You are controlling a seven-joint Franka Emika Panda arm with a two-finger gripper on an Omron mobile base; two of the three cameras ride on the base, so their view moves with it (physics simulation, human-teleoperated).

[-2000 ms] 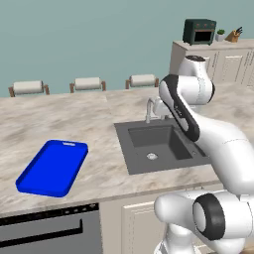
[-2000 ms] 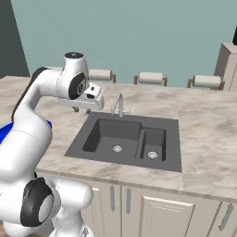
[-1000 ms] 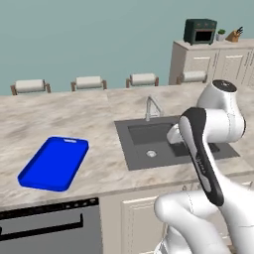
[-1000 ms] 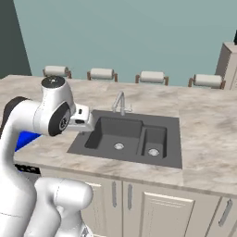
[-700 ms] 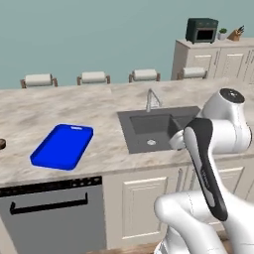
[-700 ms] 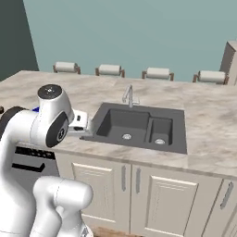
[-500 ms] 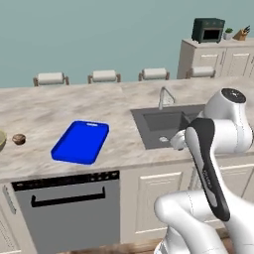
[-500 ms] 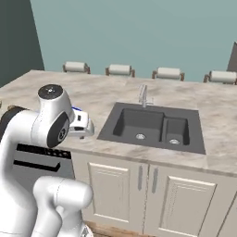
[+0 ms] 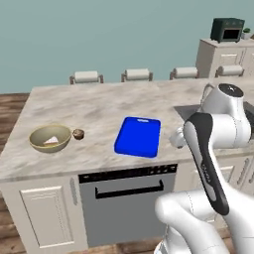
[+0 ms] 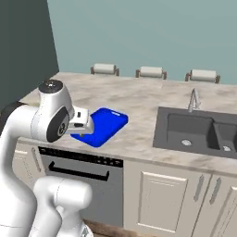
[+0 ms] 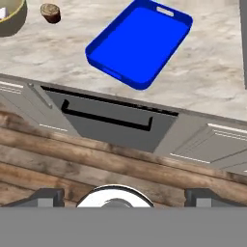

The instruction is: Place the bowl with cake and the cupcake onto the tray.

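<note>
On my counter, left to right: the bowl with cake [image 9: 50, 138], the cupcake [image 9: 78, 133] just beside it, then the tray [image 9: 138, 136], bare. I judge the bowl rigid and rim-graspable, the cupcake light and crushable. My gripper [image 10: 88, 123] hangs off the counter's front edge, open and empty.

- The bright blue flat rectangular tray [image 9: 138, 136] lies alone on the marble counter [image 9: 99, 106], with bare stone along each of its sides.
- The wide tan-yellow bowl holding a white cake wedge [image 9: 50, 138] sits well left of the tray; the tiny brown cupcake [image 9: 78, 133] stands just beside the bowl's right rim, leaving only a narrow gap between them.
- Bare counter stretches between cupcake and tray.
- The dark sink basin [image 10: 200, 129] and its curved metal faucet [image 10: 194, 99] stand well to the tray's right.
- Nothing stands above the bowl, cupcake or tray.
</note>
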